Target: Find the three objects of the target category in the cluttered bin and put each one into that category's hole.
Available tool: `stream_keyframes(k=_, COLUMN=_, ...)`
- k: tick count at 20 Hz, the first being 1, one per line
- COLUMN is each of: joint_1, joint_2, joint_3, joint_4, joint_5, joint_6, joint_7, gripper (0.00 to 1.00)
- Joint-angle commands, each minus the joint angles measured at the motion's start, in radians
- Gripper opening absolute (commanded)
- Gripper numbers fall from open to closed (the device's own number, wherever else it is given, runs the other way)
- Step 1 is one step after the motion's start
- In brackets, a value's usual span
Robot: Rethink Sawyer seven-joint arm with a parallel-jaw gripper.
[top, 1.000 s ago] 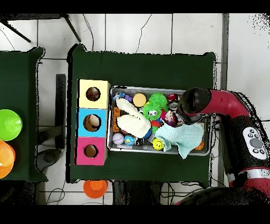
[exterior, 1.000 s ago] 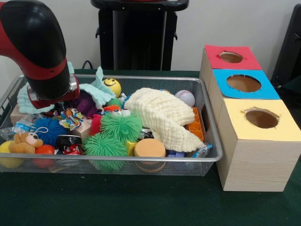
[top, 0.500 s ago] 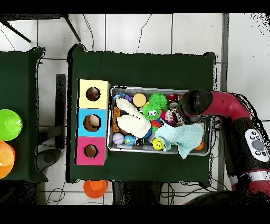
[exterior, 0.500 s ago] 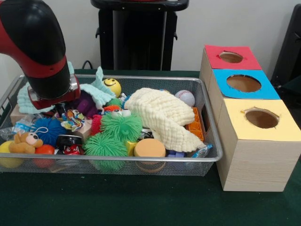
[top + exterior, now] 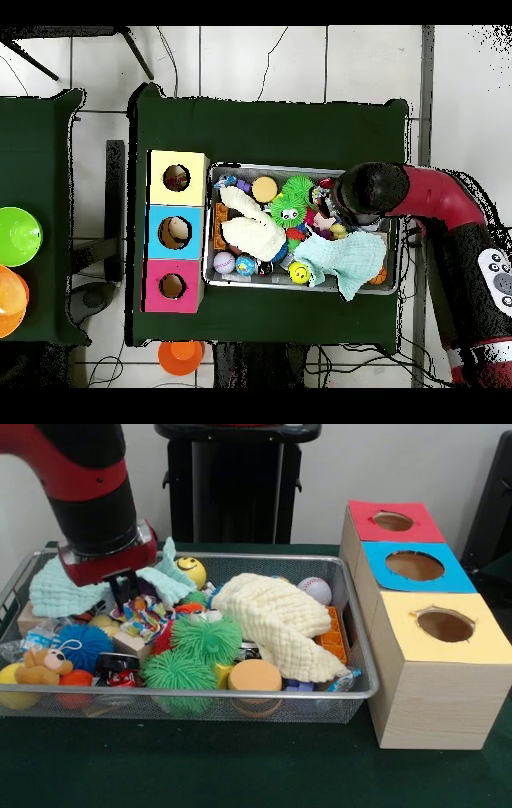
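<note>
The red and black arm reaches down into the wire mesh bin, and its fingers are closed on a multicoloured knotted rope toy, which hangs just below them, slightly above the other clutter. Behind the fingers lies a mint-green cloth, and beyond it to one side sits a yellow smiley ball. Below and in front of the fingers sit a wooden block, a blue spiky ball and a small teddy bear. Further along the bin from the fingers are two green spiky balls, a cream waffle cloth and a baseball. Well apart from the fingers, outside the bin on the green surface, stands a wooden box row with a red hole, a blue hole and a yellow hole.
</note>
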Motion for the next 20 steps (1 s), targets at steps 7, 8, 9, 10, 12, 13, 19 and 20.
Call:
stream_keyframes(k=7, joint_1=0.065, joint_2=-0.185, joint_3=0.078, joint_4=0.108, joint_5=0.082, joint_6=-0.005, joint_7=-0.042, gripper=0.00)
stream_keyframes(k=8, joint_1=0.075, joint_2=-0.199, joint_3=0.074, joint_4=0.110, joint_5=0.089, joint_6=-0.006, joint_7=-0.028, gripper=0.00)
stream_keyframes(k=9, joint_1=0.082, joint_2=-0.202, joint_3=0.071, joint_4=0.109, joint_5=0.097, joint_6=-0.005, joint_7=-0.021, gripper=0.00)
stream_keyframes(k=10, joint_1=0.091, joint_2=-0.213, joint_3=0.069, joint_4=0.113, joint_5=0.109, joint_6=-0.003, joint_7=-0.005, gripper=0.00)
stream_keyframes(k=12, joint_1=0.109, joint_2=-0.233, joint_3=0.065, joint_4=0.118, joint_5=0.131, joint_6=-0.002, joint_7=0.020, gripper=0.00)
stream_keyframes(k=13, joint_1=0.115, joint_2=-0.240, joint_3=0.063, joint_4=0.122, joint_5=0.141, joint_6=-0.007, joint_7=0.030, gripper=0.00)
stream_keyframes(k=19, joint_1=0.175, joint_2=-0.269, joint_3=0.043, joint_4=0.152, joint_5=0.205, joint_6=-0.056, joint_7=0.125, gripper=0.00)
stream_keyframes(k=20, joint_1=0.186, joint_2=-0.270, joint_3=0.036, joint_4=0.157, joint_5=0.208, joint_6=-0.072, joint_7=0.136, gripper=0.00)
